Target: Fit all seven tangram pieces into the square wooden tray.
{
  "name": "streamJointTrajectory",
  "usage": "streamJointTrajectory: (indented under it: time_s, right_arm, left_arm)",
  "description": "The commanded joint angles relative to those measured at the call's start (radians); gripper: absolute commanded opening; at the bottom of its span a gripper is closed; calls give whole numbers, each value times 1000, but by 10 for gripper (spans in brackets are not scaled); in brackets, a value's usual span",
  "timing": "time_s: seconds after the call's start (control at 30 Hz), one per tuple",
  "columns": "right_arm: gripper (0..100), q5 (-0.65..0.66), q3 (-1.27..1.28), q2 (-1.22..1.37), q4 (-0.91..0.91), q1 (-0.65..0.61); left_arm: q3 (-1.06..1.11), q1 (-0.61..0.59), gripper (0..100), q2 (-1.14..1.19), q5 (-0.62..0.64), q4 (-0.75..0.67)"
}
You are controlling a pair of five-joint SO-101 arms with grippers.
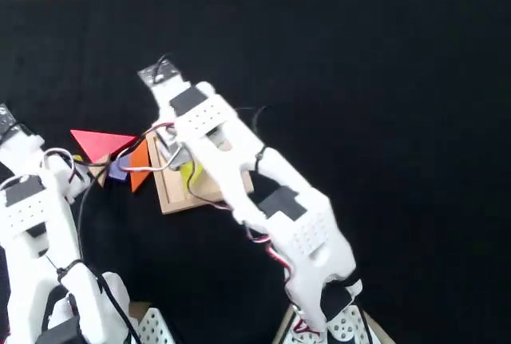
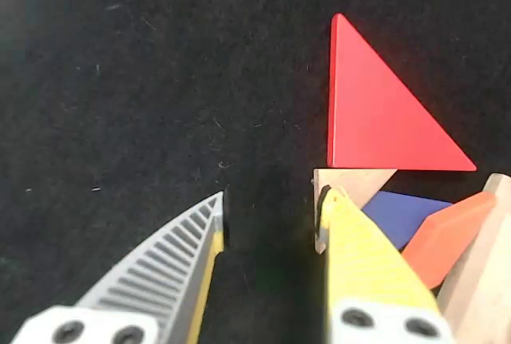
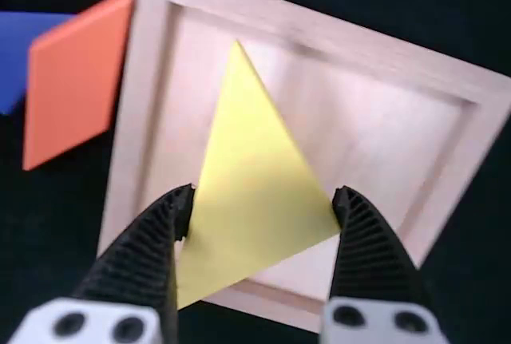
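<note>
One triangle (image 3: 246, 170) (yellow), pinched in right gripper (image 3: 263, 200).

Between ribbed black plastic fingers (image 3: 148, 244), a smooth, matt-painted yellow triangle (image 3: 247, 200) is lying against the pale, finely grained bare-wood tray (image 3: 319, 37).

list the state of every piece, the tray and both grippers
tray, floor mostly bare
yellow triangle, gripped over the tray
red triangle, flat, outside tray
blue piece, outside tray, partly covered
orange piece, lying over blue piece
plain wooden triangle, flat, outside tray
right gripper, shut on yellow triangle
left gripper, open, empty
</note>
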Motion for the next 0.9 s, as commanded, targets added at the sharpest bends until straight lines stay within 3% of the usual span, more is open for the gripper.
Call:
streamJointTrajectory:
  time_s: [0.0, 0.2, 0.5, 0.57, 0.73, 0.87]
  right_arm:
    - [154, -61, -104, 18, -3, -49]
    - [364, -84, -134, 62, 20, -91]
    - [342, -23, -335, 64, 203, -80]
    - [295, 23, -389, 65, 249, -29]
    - [5, 89, -407, 102, 273, 124]
    - [38, 91, -380, 196, 267, 137]
  left_arm:
    - [22, 18, 202, -35, -9, -77]
    - [22, 13, 202, -32, -9, -80]
    - [24, 19, 202, -31, -9, -81]
    - [28, 19, 202, -31, -9, -81]
    - [31, 19, 202, -29, -9, -83]
    - [31, 19, 202, -29, -9, -83]
